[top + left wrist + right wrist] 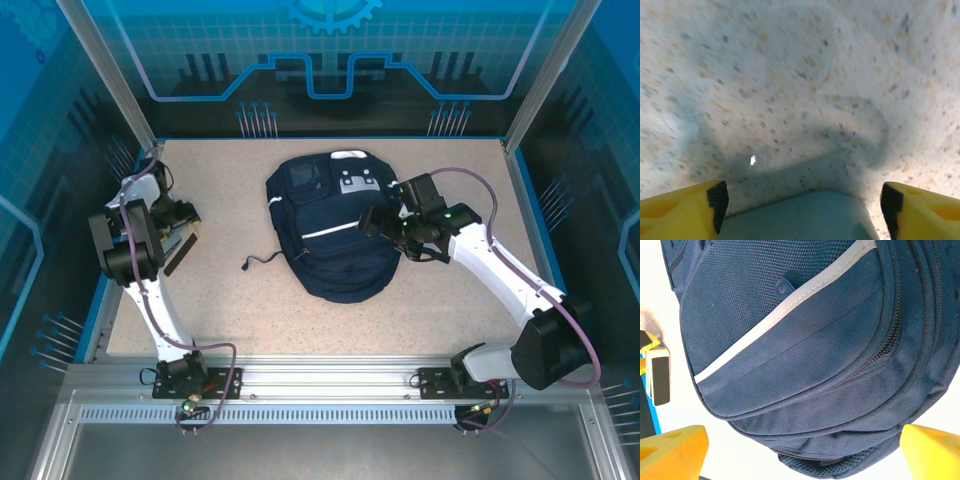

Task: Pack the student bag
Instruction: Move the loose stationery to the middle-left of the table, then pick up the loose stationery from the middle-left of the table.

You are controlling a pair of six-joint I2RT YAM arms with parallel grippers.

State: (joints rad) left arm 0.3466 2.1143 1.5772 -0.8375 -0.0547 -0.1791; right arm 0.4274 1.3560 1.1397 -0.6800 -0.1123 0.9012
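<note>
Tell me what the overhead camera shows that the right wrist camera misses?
Overhead: both arms, the left gripper open over the table, and the whole student bag with its white patches. Right wrist: close detail, the zipper teeth and a round stud on the mesh fabric. Shared: the bag, its white stripe, and the open right gripper over it.

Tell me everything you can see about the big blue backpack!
The student bag is a navy-blue backpack of woven fabric. A thin white stripe slants across its front, and white patches sit near its top. The zip that shows looks shut. It lies flat, front up, on the speckled table, a dark cord trailing from its left side. The right hand hovers open over its right side; touching or not, I cannot tell.
</note>
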